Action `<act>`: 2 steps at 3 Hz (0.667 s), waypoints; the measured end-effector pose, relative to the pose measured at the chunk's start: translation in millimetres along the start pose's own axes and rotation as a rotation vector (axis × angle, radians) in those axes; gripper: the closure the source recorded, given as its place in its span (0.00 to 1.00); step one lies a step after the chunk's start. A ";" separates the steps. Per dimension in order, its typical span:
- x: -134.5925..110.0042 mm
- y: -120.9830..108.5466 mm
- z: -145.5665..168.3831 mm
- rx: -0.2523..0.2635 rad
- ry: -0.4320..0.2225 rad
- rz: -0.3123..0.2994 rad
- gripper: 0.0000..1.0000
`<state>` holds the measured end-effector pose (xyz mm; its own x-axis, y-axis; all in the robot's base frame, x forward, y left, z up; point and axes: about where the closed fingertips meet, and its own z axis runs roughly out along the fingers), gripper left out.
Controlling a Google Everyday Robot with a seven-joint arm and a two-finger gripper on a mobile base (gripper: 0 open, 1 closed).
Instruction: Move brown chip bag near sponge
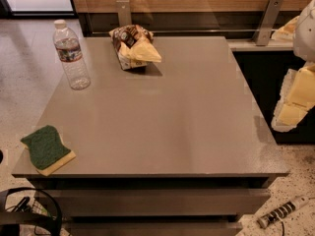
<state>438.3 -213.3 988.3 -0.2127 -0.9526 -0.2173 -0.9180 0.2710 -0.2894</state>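
Note:
The brown chip bag [132,47] lies crumpled at the far edge of the grey table [162,127], left of centre. The sponge [47,149], green on top with a yellow layer below, lies flat on the table's near left corner, far from the bag. My gripper [294,102] shows as white and yellow parts at the right edge of the view, beyond the table's right side and well away from both things. It holds nothing that I can see.
A clear water bottle [72,56] stands upright at the table's far left, between bag and sponge. A wooden wall with metal brackets [268,19] runs behind the table. Cables [29,213] and a power strip [283,211] lie on the floor in front.

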 end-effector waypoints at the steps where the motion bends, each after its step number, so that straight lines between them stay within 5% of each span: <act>1: -3.2 -4.8 -0.4 0.008 -0.015 0.002 0.00; 2: -18.1 -31.1 4.3 0.030 -0.085 0.021 0.00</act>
<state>472.2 -203.9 997.3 -0.2016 -0.9319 -0.3016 -0.9029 0.2961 -0.3114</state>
